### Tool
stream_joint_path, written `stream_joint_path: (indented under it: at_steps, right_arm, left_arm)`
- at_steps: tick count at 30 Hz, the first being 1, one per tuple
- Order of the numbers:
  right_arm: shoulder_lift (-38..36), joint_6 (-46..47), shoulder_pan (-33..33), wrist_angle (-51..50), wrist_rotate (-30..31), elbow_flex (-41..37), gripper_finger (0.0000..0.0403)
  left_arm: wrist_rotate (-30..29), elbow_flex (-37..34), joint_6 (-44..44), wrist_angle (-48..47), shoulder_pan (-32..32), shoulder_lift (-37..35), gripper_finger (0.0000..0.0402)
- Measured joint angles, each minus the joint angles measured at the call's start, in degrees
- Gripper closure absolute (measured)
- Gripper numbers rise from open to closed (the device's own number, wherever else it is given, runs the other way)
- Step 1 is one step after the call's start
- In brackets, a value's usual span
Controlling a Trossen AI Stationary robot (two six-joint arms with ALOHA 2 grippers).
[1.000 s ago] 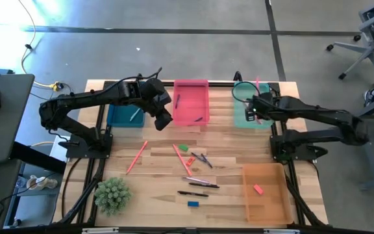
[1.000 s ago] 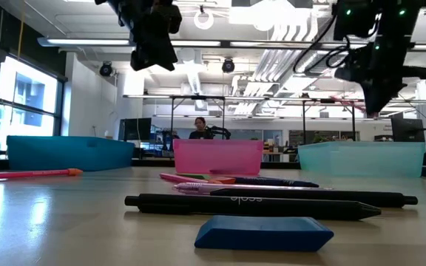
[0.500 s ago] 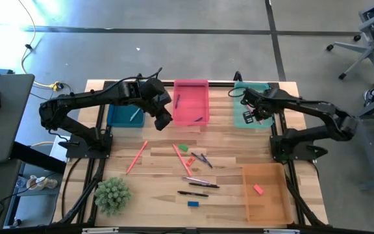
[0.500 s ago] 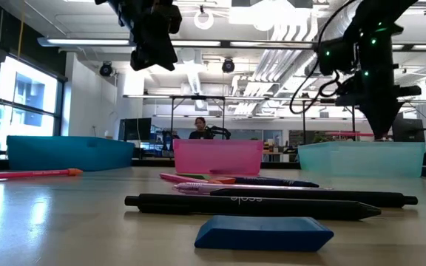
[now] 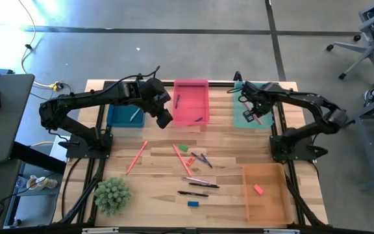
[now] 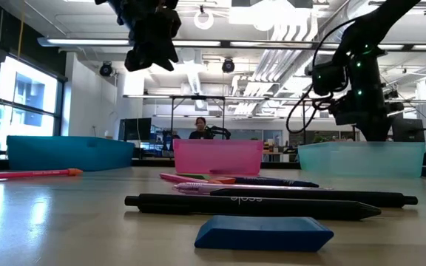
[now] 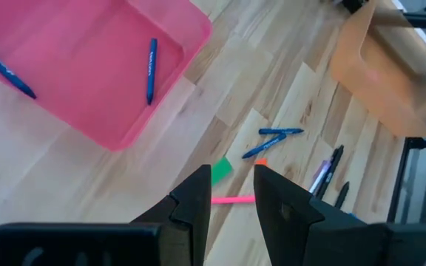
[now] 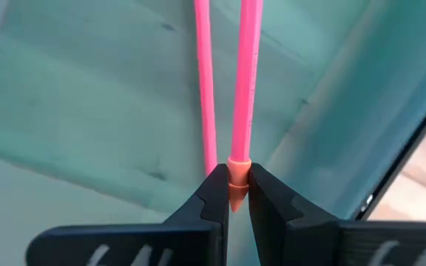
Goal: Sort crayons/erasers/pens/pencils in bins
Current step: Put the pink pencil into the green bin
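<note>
Item: long salmon-pink pencil [image 8: 243, 81] — I have it pinched at its orange tip in my right gripper [image 8: 231, 193], jaws closed tight, hanging inside the shallow teal-green plastic bin [image 8: 72, 118] beside a second pink stick [image 8: 205, 89], ready to drop. Left gripper [image 7: 230, 193] — part open, empty, beside the pink bin [image 7: 128, 122].

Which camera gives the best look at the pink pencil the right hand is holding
The right wrist view: the pink pencil fills it, clamped in the right hand over the teal bin. The high view shows only a sliver; the low and left wrist views show none.
</note>
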Motion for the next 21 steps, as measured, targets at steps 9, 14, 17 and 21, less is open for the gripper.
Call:
stream_joint_path:
  at_steps: [9, 14, 17, 21]
  right_arm:
    - [4.3, -5.7, -1.3, 1.3, -0.2, 0.0, 0.0382]
    - [6.1, -7.4, -2.1, 1.5, -2.0, 0.0, 0.0382]
    - [6.3, -7.7, -2.2, 1.5, -2.3, 0.0, 0.0382]
    - [6.3, -7.9, -2.2, 1.5, -2.3, 0.0, 0.0377]
  left_arm:
    - [0.0, 0.0, -4.1, -2.3, 0.0, 0.0, 0.0310]
    - [-3.7, 0.0, -4.9, -7.2, 0.0, 0.0, 0.0310]
    - [-5.8, 0.0, -6.9, -9.2, 0.0, 0.0, 0.0310]
    - [-6.4, 0.0, -7.2, -10.1, -0.4, 0.0, 0.0310]
